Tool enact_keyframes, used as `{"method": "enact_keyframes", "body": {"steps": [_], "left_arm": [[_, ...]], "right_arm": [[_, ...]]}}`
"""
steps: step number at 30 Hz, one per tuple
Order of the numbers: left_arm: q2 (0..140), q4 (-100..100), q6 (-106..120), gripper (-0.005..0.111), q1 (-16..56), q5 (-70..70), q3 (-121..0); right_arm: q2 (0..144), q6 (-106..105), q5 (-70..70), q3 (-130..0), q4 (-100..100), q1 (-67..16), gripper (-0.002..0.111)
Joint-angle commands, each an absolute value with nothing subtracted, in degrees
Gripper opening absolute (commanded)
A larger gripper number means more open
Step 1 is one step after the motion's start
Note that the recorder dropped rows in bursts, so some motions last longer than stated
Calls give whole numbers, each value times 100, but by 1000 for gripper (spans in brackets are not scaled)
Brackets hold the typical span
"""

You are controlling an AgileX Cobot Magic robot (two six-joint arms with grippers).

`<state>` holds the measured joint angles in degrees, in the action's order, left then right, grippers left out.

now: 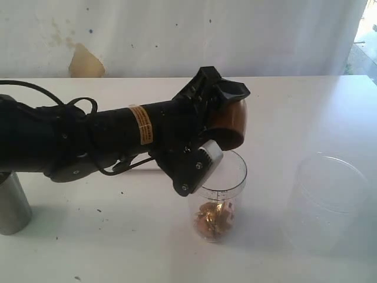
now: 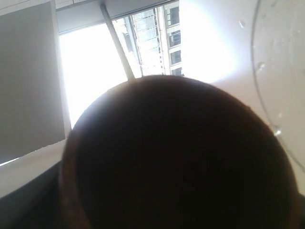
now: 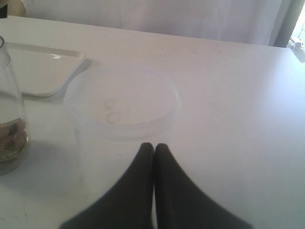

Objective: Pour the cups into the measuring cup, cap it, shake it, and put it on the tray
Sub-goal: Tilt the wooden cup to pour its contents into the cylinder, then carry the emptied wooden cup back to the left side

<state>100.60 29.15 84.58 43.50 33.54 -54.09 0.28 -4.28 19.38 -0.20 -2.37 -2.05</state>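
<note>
At mid-table in the exterior view, the left gripper (image 1: 213, 125) pinches the brown cup (image 1: 232, 121), one finger above it and one below. The cup is tipped over on its side, right above the open mouth of the measuring cup (image 1: 219, 191); cannot tell if the rims touch. The measuring cup stands upright on the white table (image 1: 294, 106) with a small heap of brownish bits (image 1: 215, 219) at its bottom. The steel tumbler (image 1: 12, 203) stands upright at the left edge, below the left arm, well apart from the measuring cup. A wide clear container (image 1: 327, 200) stands to the right of the measuring cup, not touching it. In the left wrist view the cup's dark round body (image 2: 181, 157) fills most of the frame and dark parts of the fingers show on either side of it. In the right wrist view the right gripper (image 3: 153, 149) has its fingers pressed together with nothing between them, tips just beside the container's near wall. The white tray (image 3: 43, 71) lies flat beyond the measuring cup and the container.
</note>
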Motion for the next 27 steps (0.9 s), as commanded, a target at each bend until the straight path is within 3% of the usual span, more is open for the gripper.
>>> {"method": "enact_keyframes", "body": {"steps": [1,18,23,27], "left_arm": [[9958,3072,8533,0,4374,3491,-5367],[9958,3013,9691,0,4374,3796,-5367],[9958,2724,8686,0,4374,4152,-5367],[9917,2340,6441,0,4374,4807,-5367]], "right_arm": [[0,-429,1930,0,-211,-228,0],[0,-429,1930,0,-211,-228,0],[0,-429,1930,0,-211,-228,0],[0,-429,1930,0,-211,-228,0]]}}
